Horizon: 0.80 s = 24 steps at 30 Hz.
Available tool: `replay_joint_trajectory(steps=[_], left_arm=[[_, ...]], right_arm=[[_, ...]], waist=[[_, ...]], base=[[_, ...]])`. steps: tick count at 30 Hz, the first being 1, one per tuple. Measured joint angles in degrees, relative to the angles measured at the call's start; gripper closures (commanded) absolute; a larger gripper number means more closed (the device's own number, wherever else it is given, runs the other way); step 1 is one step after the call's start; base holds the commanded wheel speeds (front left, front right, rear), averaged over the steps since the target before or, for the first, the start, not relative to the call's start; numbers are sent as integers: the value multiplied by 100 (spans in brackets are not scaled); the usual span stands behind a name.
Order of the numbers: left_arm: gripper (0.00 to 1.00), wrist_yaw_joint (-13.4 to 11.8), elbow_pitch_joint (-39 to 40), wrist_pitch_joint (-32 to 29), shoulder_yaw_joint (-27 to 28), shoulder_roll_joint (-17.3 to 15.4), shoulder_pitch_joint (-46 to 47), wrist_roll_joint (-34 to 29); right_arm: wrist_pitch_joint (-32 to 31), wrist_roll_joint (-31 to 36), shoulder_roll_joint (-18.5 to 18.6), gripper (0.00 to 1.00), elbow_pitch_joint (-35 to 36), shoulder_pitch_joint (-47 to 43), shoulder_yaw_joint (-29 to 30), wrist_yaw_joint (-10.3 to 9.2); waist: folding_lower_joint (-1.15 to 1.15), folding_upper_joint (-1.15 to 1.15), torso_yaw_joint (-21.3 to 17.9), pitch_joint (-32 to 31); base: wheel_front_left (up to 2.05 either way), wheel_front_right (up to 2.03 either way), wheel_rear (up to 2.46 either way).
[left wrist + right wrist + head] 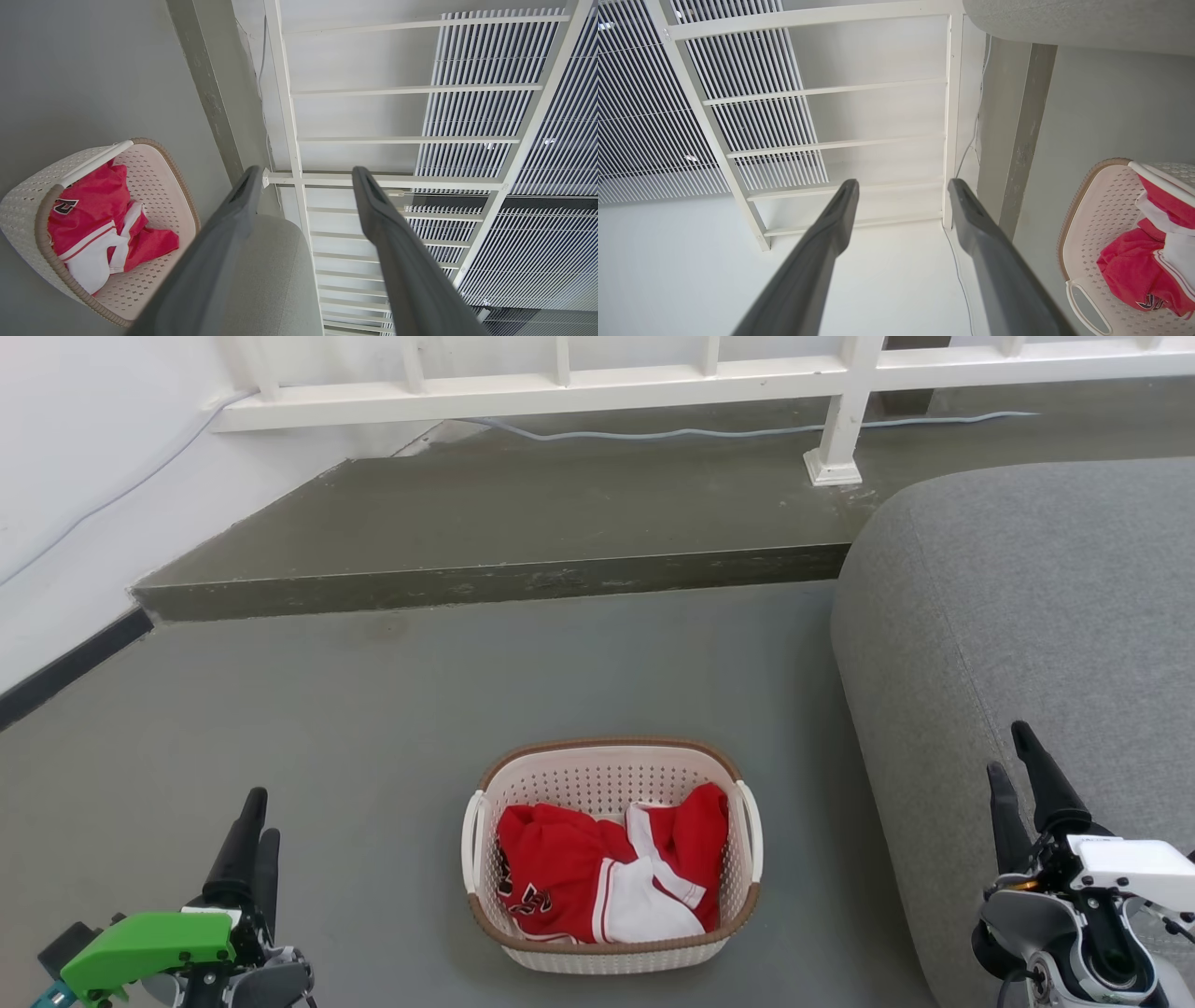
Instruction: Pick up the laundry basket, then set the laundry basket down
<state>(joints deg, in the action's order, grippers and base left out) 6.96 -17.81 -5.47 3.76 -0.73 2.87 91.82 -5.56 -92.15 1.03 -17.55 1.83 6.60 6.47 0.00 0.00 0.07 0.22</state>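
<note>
Ok, nothing grabbed yet. Grey floor [373, 709] takes up most of the head view. A grey sofa [1027, 616] closes off the robot's right side. Behind are a raised step [513, 513] and a white railing [653, 378], both well away from the work.

The laundry basket [611, 745] sits flat on the floor, centred between the arms and just beside the sofa edge, long axis running side to side. That puts one handle toward each arm, which suits a two-arm lift. A red-and-white garment [579, 868] is bunched inside below the rim, so it shouldn't get in the way of a grasp.

The left gripper [261, 814] is low on the left and the right gripper [1008, 749] low on the right, over the sofa edge. Both are empty and well apart from the basket. In the wrist views each has its fingers spread and pointing past the basket. This looks like a rest pose before the approach.

Likely targets are the left handle [470, 840] and right handle [752, 831]. The right side is clear of the sofa.
</note>
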Motion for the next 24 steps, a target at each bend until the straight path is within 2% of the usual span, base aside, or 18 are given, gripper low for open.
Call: replay_joint_trajectory(steps=[10,24], left_arm=[[0,0,133,227,-167,-26,2,-321],[0,0,210,522,-543,-172,12,-1112]], right_arm=[[136,280,53,0,202,3,-182,0],[512,1145,319,0,428,12,-708,0]], waist=[[0,0,8,9],[0,0,15,15]], base=[[0,0,0],[0,0,0]])
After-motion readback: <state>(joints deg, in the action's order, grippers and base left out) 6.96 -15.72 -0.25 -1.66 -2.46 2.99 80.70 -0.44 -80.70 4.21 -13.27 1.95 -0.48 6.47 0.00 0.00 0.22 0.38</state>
